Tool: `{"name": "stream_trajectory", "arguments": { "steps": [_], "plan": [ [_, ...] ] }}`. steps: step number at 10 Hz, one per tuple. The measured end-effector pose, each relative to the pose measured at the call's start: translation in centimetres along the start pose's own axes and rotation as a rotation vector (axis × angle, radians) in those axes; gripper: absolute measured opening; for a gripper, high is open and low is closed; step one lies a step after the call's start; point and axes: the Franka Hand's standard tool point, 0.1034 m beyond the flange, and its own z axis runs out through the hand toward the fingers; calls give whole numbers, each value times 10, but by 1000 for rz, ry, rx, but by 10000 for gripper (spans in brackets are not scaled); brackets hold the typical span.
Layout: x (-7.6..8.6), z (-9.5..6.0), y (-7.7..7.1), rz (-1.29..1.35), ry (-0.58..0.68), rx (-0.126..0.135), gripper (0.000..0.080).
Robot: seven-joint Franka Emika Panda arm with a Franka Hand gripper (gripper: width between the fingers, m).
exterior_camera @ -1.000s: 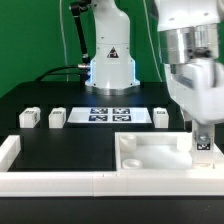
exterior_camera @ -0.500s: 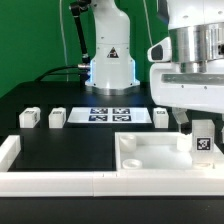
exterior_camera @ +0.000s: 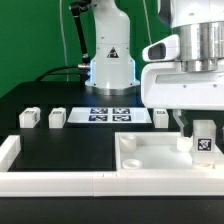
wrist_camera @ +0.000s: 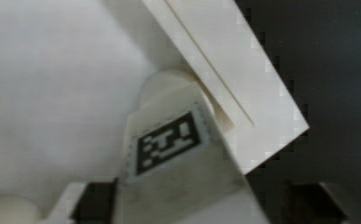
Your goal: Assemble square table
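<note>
The square table slab lies at the front, against the border wall. One white tagged leg block stands upright in the slab's corner on the exterior view's right. My gripper comes down on it from above, its broad face towards the camera. In the wrist view the leg is between my two dark fingers, and the gripper is still closing on it. Three more leg blocks lie at the back.
The marker board lies at the back centre, in front of the arm's base. A long low white border wall runs along the front, with a raised end at the exterior view's left.
My hand has turned about its vertical axis, from narrow side to broad face towards the camera, and shifted slightly right. The leg block stays upright in the same corner.
</note>
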Motion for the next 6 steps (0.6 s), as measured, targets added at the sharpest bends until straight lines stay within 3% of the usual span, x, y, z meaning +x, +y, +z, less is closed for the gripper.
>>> {"name": "stream_trajectory", "arguments": {
  "steps": [1,3,6],
  "plan": [
    [0,0,1,67,-2,-2,293],
    [1,1,4,210,-2,-5,295],
    [-4,-2,3,796,-87,-39,293]
  ]
}}
